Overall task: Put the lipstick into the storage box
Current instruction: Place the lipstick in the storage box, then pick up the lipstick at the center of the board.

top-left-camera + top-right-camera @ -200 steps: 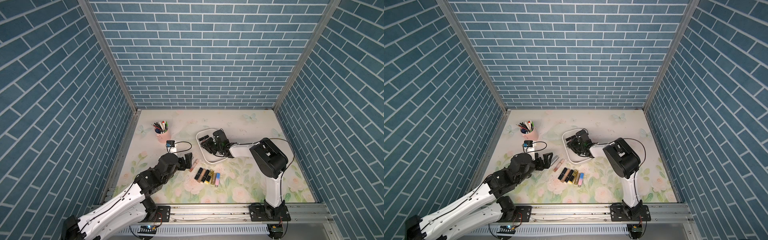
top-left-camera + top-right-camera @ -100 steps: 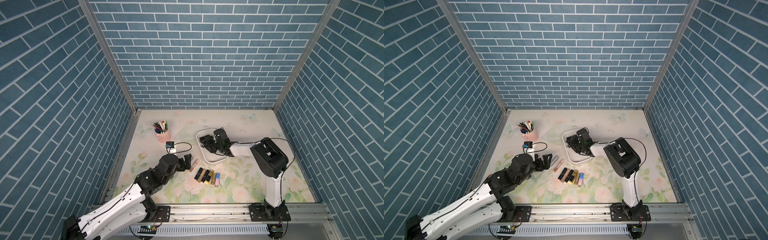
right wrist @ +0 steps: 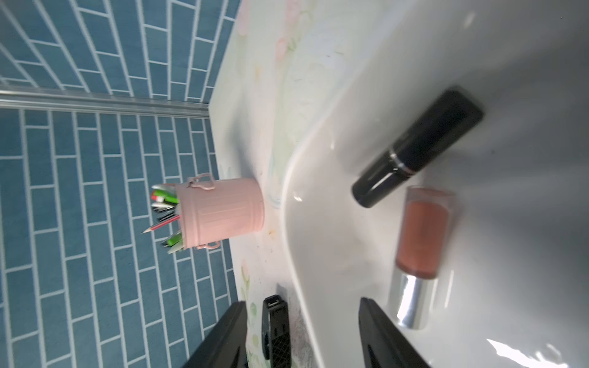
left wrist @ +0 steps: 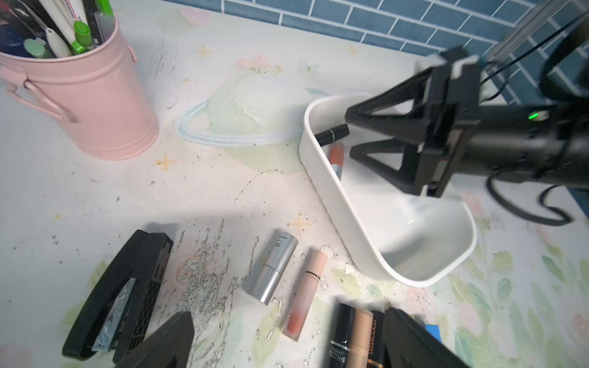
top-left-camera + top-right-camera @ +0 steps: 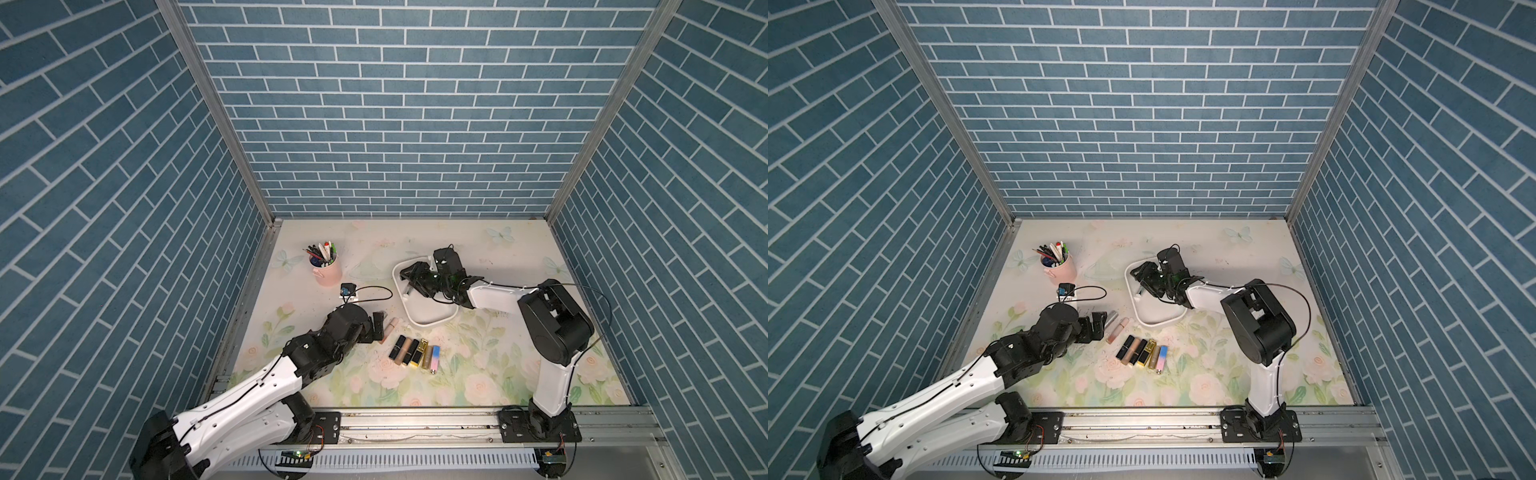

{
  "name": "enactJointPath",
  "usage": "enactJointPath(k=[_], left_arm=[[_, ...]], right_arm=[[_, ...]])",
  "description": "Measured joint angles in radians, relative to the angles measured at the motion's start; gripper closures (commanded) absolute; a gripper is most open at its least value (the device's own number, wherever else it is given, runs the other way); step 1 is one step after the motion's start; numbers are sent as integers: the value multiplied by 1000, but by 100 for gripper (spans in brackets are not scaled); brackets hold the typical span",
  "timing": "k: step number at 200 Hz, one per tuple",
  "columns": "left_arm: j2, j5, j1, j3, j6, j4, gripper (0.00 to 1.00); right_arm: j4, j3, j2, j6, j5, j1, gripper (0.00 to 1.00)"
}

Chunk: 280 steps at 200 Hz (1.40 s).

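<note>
Status: task partly complete.

Storage box: sits on the desk, open side up. Two items lie on its floor at the end away from the robot: a black lipstick and, just beside it, an orange tube with a silver cap.

Right gripper: positioned low over that same end of the box. Its jaws stand apart and grasp nothing; both items lie clear of them.

Left gripper: positioned low over the desk beside the box, with its jaws spread wide and empty. A silver lipstick and a pale pink tube lie on the desk directly ahead of the opening, not yet grasped.

Remaining work: those two, plus a row of six lipsticks lying side by side near the front of the desk. By this count, two are stored and eight are outstanding. The silver lipstick is judged the likely next pick for the left arm.
</note>
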Motion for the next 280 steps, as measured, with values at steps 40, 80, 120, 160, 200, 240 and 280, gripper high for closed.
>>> enactJointPath(k=[40, 80, 120, 160, 200, 240, 280], left_arm=[[119, 69, 114, 63, 69, -5, 0], [230, 163, 198, 95, 148, -8, 9], [340, 241, 199, 116, 219, -1, 18], [447, 271, 199, 150, 271, 2, 25], [541, 290, 200, 191, 304, 9, 28], [602, 294, 204, 202, 315, 8, 32], [646, 295, 214, 208, 322, 3, 36]], right_arm=[[-164, 10, -198, -173, 27, -1, 39], [-309, -13, -377, -331, 63, -20, 39], [-402, -121, -473, -417, 77, -26, 40], [-451, -219, -496, -434, 76, -26, 40], [-457, -240, -525, -445, 77, -26, 40], [-456, -260, -540, -447, 77, -26, 40], [-457, -279, -540, -447, 80, -26, 40]])
